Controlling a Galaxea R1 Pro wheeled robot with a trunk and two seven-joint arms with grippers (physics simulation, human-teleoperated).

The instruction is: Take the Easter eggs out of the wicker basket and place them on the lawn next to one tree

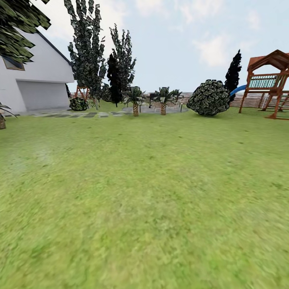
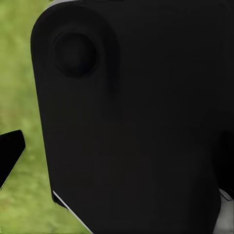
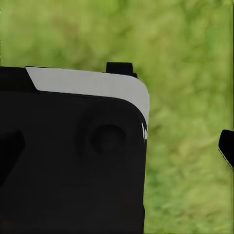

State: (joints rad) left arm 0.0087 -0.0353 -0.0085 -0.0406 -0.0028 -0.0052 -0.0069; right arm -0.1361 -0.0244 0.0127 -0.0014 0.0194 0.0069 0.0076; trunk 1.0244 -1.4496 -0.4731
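Open lawn (image 1: 144, 192) stretches toward a white house (image 1: 36, 80), palms, a round bush (image 1: 208, 97) and a playset (image 1: 269, 82). No basket or eggs visible here; the robot seems in transit. Dark robot bodywork (image 2: 136, 122) blocks both wrist cameras, so each gripper's state is unclear.

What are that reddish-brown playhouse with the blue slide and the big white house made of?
The reddish-brown play tower looks like stained wood: brown posts, angled braces and a peaked roof. Its blue slide looks like smooth plastic, though it is small and far away. The white house seems to have plain painted or plastered walls, flat and matte, with a pale grey garage door.
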